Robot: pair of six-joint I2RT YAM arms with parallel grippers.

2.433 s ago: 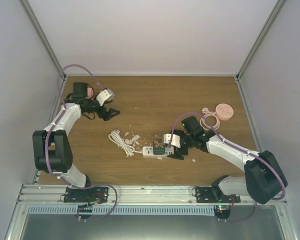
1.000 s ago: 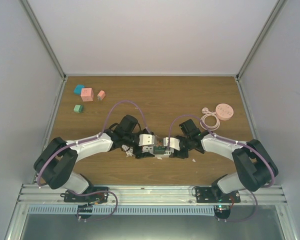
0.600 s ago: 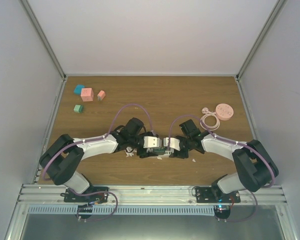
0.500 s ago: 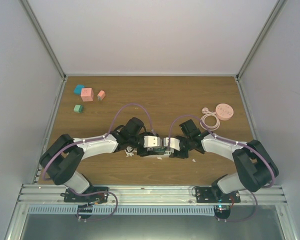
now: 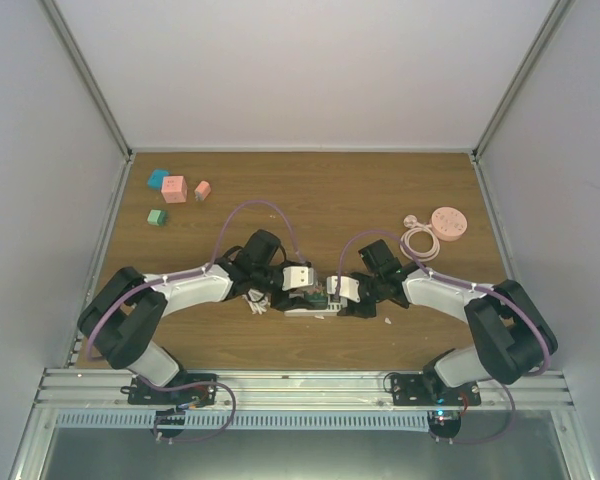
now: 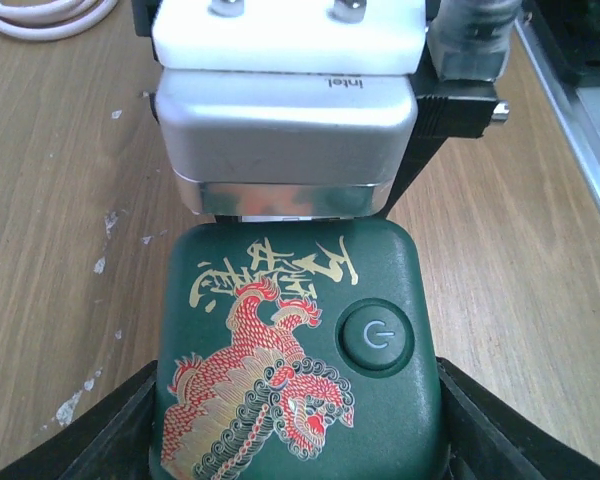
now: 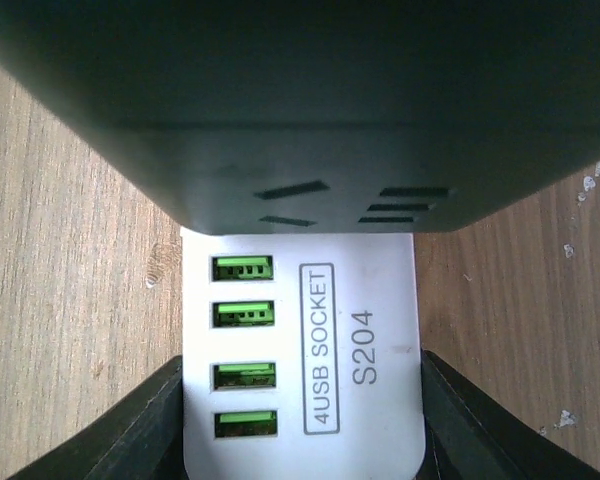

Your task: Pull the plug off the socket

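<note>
- The left gripper point(image 6: 295, 440) presses on both flanks of the green plug point(image 6: 290, 340), which fills the lower middle of the left wrist frame; the right gripper point(image 7: 300, 420) is clamped on the white socket point(image 7: 370, 300) at the centre of the top view.
- Progress, as a judgement: both grips look set; the pull is not yet done; whether the pins have lifted cannot be told.
- Counted: one plug; one socket with four USB ports point(image 7: 242, 268); four blocks point(image 5: 174, 188) at upper left; one pink disc point(image 5: 448, 221) at right.

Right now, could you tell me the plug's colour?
The plug is dark green with a red-and-gold dragon, clearest in the left wrist view.
</note>
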